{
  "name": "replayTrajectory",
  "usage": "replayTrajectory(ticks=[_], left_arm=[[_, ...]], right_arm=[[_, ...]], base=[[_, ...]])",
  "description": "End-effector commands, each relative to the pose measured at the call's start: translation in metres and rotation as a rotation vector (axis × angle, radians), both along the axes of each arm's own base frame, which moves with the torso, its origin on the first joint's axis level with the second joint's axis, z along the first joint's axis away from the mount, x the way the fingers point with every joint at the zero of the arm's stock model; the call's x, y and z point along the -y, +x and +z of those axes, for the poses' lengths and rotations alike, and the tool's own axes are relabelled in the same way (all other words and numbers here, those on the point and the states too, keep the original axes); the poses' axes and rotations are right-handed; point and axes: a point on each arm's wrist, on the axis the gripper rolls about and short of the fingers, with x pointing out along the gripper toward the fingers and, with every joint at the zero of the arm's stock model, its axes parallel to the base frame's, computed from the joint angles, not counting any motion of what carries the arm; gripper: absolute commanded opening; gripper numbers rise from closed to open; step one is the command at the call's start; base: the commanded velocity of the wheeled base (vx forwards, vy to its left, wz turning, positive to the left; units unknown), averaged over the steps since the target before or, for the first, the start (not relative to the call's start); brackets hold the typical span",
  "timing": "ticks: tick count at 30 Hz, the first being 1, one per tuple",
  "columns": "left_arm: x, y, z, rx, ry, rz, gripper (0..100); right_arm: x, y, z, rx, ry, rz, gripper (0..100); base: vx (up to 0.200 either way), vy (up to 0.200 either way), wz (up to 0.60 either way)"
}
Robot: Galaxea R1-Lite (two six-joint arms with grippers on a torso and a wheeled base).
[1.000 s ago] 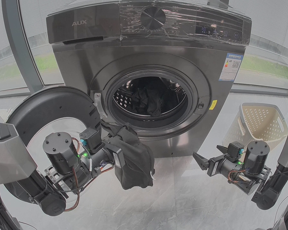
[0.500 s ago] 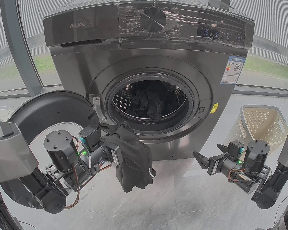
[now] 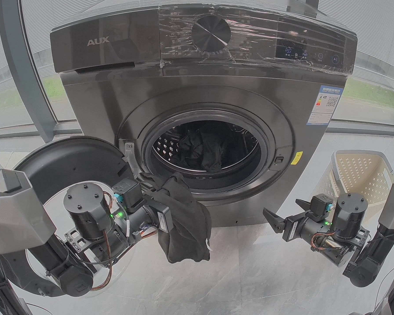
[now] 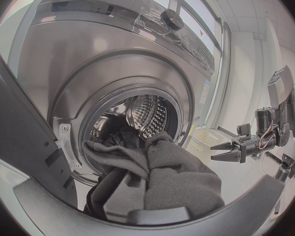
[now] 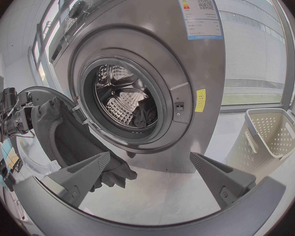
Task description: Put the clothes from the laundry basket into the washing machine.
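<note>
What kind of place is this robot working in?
Probably a laundry area by large windows: a dark grey front-loading washing machine, door open, a cream perforated plastic laundry basket, and a dark grey garment held before it.

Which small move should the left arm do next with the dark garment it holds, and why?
Probably push the left gripper forward and slightly up, into the drum. It is shut on the dark garment, which hangs just outside and below the port of the washing machine; the door stands open and other dark clothes already lie inside.
</note>
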Motion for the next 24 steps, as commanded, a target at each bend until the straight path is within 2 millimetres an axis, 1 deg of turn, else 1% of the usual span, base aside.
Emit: replayTrajectory(ticks=[1, 7, 16, 24], left_arm=[[0.002, -0.002, 0.000, 0.003, -0.003, -0.009, 0], [0.004, -0.003, -0.001, 0.000, 0.000, -0.017, 0], [0.006, -0.001, -0.007, -0.018, 0.003, -0.011, 0], [0.010, -0.002, -0.011, -0.029, 0.006, -0.008, 0]], right_arm=[[0.000, 0.000, -0.001, -0.002, -0.001, 0.001, 100], [-0.001, 0.000, -0.001, -0.003, -0.002, 0.002, 100], [0.000, -0.001, -0.001, -0.005, -0.003, 0.002, 100], [0.000, -0.001, -0.002, -0.007, -0.005, 0.002, 100]], base=[[0.000, 0.000, 0.00], [0.000, 0.000, 0.00], [0.200, 0.000, 0.00], [0.000, 0.000, 0.00]])
